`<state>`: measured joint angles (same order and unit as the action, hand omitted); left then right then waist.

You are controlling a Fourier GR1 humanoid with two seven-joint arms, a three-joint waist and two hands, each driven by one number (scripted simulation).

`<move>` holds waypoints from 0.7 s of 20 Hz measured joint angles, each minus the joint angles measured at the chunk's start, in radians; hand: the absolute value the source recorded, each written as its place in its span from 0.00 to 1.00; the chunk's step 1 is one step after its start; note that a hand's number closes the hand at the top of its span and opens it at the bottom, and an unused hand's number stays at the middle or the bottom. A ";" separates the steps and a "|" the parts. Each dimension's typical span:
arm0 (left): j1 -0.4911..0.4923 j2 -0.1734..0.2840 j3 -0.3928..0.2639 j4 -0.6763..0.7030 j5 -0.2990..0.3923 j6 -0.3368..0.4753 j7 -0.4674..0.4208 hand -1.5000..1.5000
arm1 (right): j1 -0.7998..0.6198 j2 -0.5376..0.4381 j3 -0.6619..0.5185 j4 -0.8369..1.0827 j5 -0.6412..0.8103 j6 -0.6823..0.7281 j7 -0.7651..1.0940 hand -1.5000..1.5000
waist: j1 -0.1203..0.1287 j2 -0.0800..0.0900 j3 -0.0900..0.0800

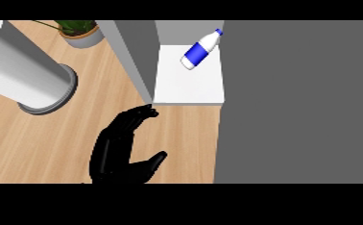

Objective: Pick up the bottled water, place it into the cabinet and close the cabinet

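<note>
The water bottle, white with a blue label and blue cap, lies tilted on the white shelf inside the cabinet. The cabinet's grey left side wall runs from the top of the view down to the shelf's near left corner. My left hand is over the wooden counter just below that wall, fingers stretched upward, thumb out to the right. Its fingertips are by the wall's near end. The hand is open and holds nothing. My right hand does not show.
A large grey cylinder with a round base stands on the counter at the left. A potted plant sits at the back left. The cabinet's open grey door fills the right side of the view.
</note>
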<state>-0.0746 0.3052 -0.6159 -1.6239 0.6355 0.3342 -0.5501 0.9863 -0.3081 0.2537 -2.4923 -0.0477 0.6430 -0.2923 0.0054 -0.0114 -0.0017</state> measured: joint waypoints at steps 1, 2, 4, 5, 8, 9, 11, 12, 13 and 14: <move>0.028 0.023 0.013 -0.025 0.010 -0.007 -0.001 0.00 | 0.007 -0.003 0.019 -0.001 0.006 0.007 -0.009 1.00 | -0.002 -0.001 0.000; 0.045 0.039 0.027 -0.046 0.016 -0.010 -0.003 0.00 | 0.009 -0.003 0.046 -0.003 0.013 0.010 -0.009 1.00 | -0.004 -0.002 0.000; 0.092 0.074 0.052 -0.085 0.035 -0.028 -0.011 0.00 | 0.014 -0.013 0.093 -0.006 0.019 0.019 -0.001 1.00 | -0.002 -0.002 -0.001; 0.116 0.089 0.063 -0.105 0.046 -0.036 -0.015 0.00 | 0.017 -0.019 0.122 -0.007 0.023 0.024 0.008 1.00 | -0.001 -0.002 -0.002; 0.184 0.127 0.097 -0.150 0.088 -0.073 -0.025 0.00 | 0.007 -0.048 0.193 -0.009 0.031 0.044 0.037 1.00 | 0.007 -0.003 -0.004; 0.206 0.139 0.106 -0.163 0.100 -0.084 -0.027 0.00 | -0.003 -0.051 0.213 -0.009 0.035 0.043 0.046 1.00 | 0.008 -0.004 -0.004; 0.236 0.162 0.129 -0.188 0.121 -0.100 -0.029 0.00 | -0.023 -0.059 0.244 -0.010 0.041 0.040 0.062 1.00 | 0.008 -0.006 -0.005; 0.251 0.173 0.138 -0.195 0.129 -0.110 -0.030 0.00 | -0.039 -0.063 0.253 -0.010 0.044 0.036 0.071 1.00 | 0.012 -0.006 -0.006; 0.262 0.186 0.153 -0.206 0.143 -0.119 -0.027 0.00 | -0.052 -0.068 0.258 -0.010 0.046 0.033 0.077 1.00 | 0.014 -0.007 -0.007; 0.276 0.196 0.162 -0.216 0.152 -0.128 -0.028 0.00 | -0.065 -0.072 0.264 -0.010 0.049 0.028 0.084 1.00 | 0.018 -0.007 -0.007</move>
<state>0.2015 0.5011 -0.4541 -1.8400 0.7875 0.2060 -0.5785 0.9209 -0.3799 0.5179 -2.5024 0.0012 0.6711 -0.2081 0.0238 -0.0185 -0.0092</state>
